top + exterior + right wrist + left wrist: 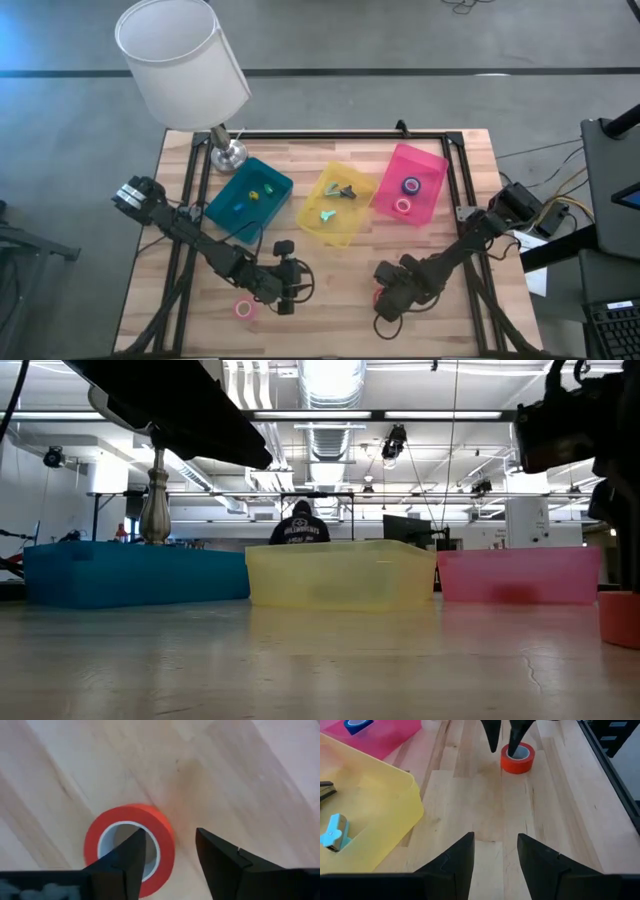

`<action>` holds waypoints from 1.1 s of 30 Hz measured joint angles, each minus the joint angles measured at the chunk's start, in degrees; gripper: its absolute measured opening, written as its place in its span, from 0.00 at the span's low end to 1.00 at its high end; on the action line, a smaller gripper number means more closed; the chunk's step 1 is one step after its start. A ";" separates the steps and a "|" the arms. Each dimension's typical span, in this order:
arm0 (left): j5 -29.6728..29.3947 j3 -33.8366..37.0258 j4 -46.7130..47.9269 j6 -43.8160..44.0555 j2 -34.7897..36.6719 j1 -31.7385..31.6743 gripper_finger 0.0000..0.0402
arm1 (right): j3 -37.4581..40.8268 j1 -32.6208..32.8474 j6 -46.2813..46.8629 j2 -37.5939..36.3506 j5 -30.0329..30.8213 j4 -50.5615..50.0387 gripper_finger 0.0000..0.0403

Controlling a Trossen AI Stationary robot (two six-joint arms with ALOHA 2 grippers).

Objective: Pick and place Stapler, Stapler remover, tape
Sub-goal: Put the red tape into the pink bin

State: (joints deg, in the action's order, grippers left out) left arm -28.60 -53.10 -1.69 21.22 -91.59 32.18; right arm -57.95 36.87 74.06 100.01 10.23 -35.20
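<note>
Right gripper [167,857] spread astride wall of red tape [130,847] (one finger apparently inside ring); lower squarely, then pinch. Left gripper [495,852] spread, idle.

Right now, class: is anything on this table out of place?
Two tape rolls lie loose on the wood, outside the pink bin holding the others: a pink roll by the left gripper, and a red roll that the open right gripper straddles.

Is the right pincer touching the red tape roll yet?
Cannot tell. In the right wrist view the right pincer straddles the red tape roll's wall, one finger over the open centre, the other outside, but neither contact nor gap shows plainly.
</note>
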 joint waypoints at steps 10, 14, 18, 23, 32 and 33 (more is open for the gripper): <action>0.00 0.00 -0.02 -0.03 0.00 -0.07 0.38 | -0.70 -1.92 -3.44 -0.02 -0.16 -0.22 0.08; 0.00 0.00 -0.02 -0.03 0.00 -0.11 0.38 | -4.01 -3.36 -6.57 -0.73 0.26 -2.91 0.07; 0.00 0.00 0.00 -1.07 0.00 -0.13 0.38 | -9.47 -5.41 -9.06 -1.47 3.81 -14.23 0.09; 0.00 0.00 0.00 -1.43 0.00 -0.13 0.38 | -16.67 -10.11 -9.61 -2.66 8.01 -35.50 0.08; 0.09 0.00 0.14 -1.26 0.00 -0.14 0.38 | -17.60 -24.55 -12.42 -10.17 15.09 -49.33 0.09; 0.25 0.00 0.21 -1.25 0.00 -0.15 0.38 | -16.72 -26.57 -12.51 -11.30 16.01 -49.34 0.09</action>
State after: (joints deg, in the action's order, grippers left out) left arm -28.35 -53.10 -1.48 19.97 -91.59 32.03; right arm -74.67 10.30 61.56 88.71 26.25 -84.54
